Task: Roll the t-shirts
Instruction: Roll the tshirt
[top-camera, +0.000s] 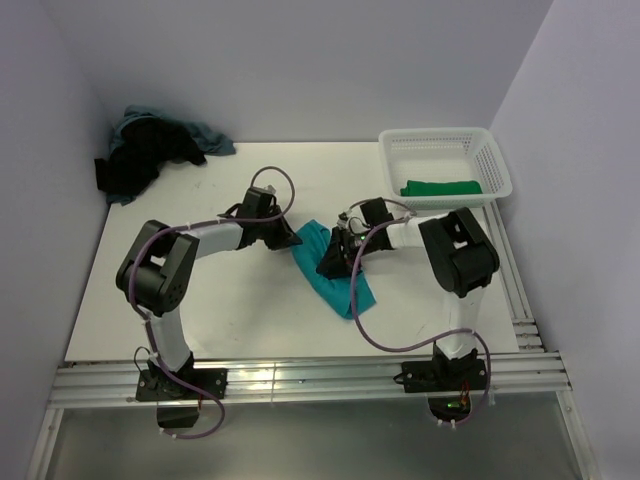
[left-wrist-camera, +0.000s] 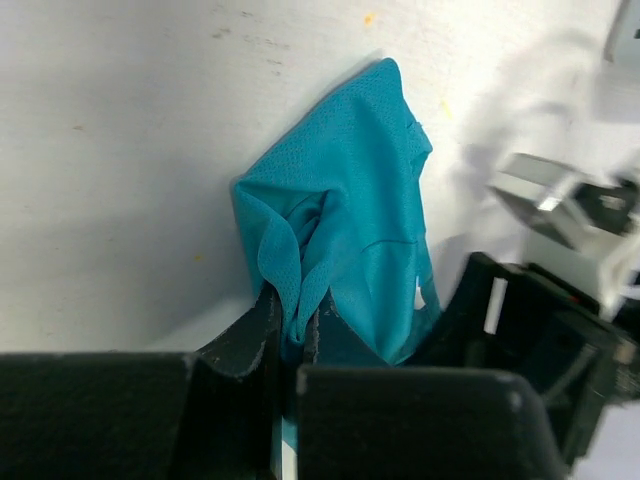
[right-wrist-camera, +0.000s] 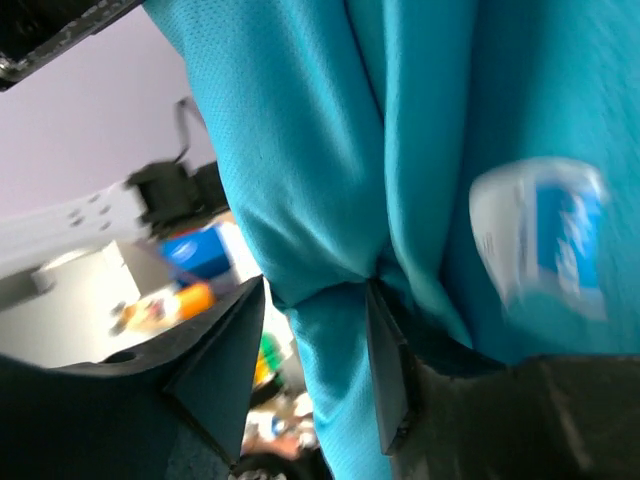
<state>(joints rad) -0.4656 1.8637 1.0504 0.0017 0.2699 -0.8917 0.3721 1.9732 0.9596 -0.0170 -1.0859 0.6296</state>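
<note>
Top view, table (top-camera: 200, 300): the teal t-shirt (top-camera: 347, 290) lies near the centre as a narrow bunched strip running from 11 o'clock to 5 o'clock.

Left gripper (left-wrist-camera: 290, 322): it is at the strip's 11 o'clock end. The jaws are closed together and pinch a gathered fold of the teal fabric. The rest of the cloth spreads away from the fingers onto the white surface.

Right gripper (top-camera: 335, 258): it reaches in from 3 o'clock and sits over the middle of the strip. In its wrist view the jaws stand apart. A bunched fold of teal fabric fills most of the gap and touches one finger (right-wrist-camera: 385, 350). A white and blue label (right-wrist-camera: 540, 235) shows on the cloth, too blurred to read.

White lattice basket (top-camera: 440, 135): it stands at the table's 1 o'clock corner and holds a green t-shirt (top-camera: 440, 187), folded compact on its floor.

Pile at the 10 o'clock corner: a black t-shirt (top-camera: 140, 160) is heaped with a dusty blue t-shirt (top-camera: 207, 135), the two touching and well apart from the teal one.
</note>
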